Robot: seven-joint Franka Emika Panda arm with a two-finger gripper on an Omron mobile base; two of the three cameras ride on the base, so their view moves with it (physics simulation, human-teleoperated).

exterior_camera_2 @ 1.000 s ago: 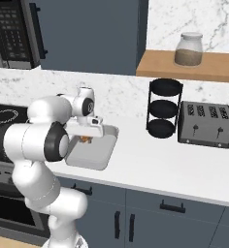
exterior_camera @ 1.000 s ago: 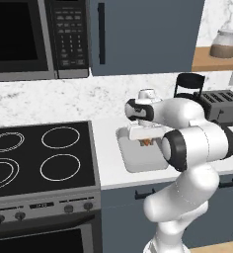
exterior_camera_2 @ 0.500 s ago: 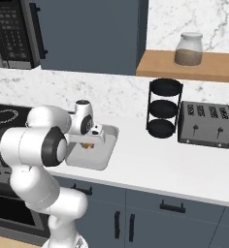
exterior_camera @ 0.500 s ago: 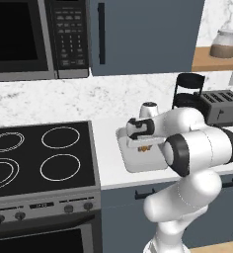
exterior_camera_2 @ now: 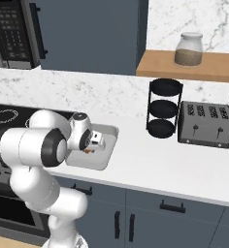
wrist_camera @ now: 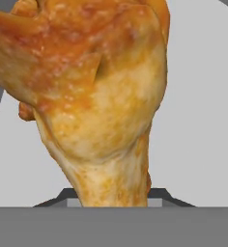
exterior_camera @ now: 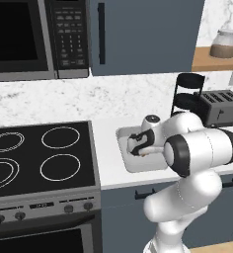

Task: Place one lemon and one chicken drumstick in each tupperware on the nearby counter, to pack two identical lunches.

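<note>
A grey tupperware (exterior_camera: 124, 166) (exterior_camera_2: 98, 163) sits on the white counter (exterior_camera: 111, 179) (exterior_camera_2: 165, 162) just right of the stove. My gripper (exterior_camera: 138, 148) (exterior_camera_2: 91, 147) hangs low inside it, pointing down, shut on a chicken drumstick (wrist_camera: 96, 87). In the hand view the golden-brown meat is very close, its bone end running down toward the fingers, with the tupperware's pale grey floor (wrist_camera: 198, 120) behind it. From the base views a small orange bit of the drumstick (exterior_camera: 144, 154) (exterior_camera_2: 89, 151) peeks out below the hand.
A black stove (exterior_camera: 39, 158) borders the tupperware on the left. A black three-tier rack (exterior_camera_2: 164, 107) and a toaster (exterior_camera_2: 206, 123) stand at the back right of the counter. A microwave (exterior_camera: 34, 37) hangs above the stove, and a jar (exterior_camera_2: 188, 49) rests on a wooden shelf.
The arm has lowered the gripper with the drumstick from above the tupperware down into it. Nothing else has moved.
</note>
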